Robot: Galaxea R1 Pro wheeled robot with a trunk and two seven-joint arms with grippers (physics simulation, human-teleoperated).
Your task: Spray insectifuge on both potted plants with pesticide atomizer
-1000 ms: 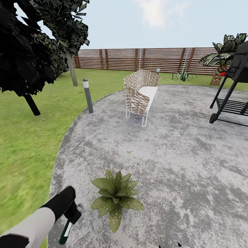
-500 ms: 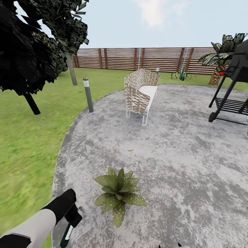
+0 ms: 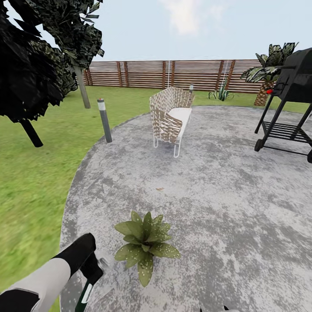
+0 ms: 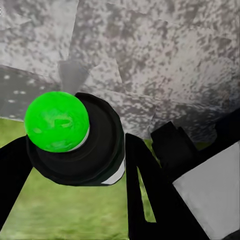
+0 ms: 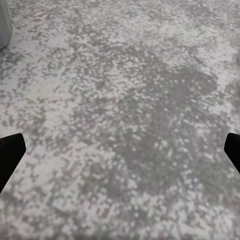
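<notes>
Even, bright daylight under a pale sky; no glare. Tree (image 3: 39, 56) at ten o'clock renders near-black. Lawn (image 3: 30, 186) smeared and blurred. Patio (image 5: 120, 120) texture coarsely pixelated in both wrist views.

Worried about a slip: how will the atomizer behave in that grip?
The slim pesticide atomizer hangs below the left end effector, so it may swing. Its smooth round body looks rigid but probably slippery, and apt to roll if dropped.

text: none legible | atomizer (image 3: 86, 294) label band: looks blank, too small to tell
</notes>
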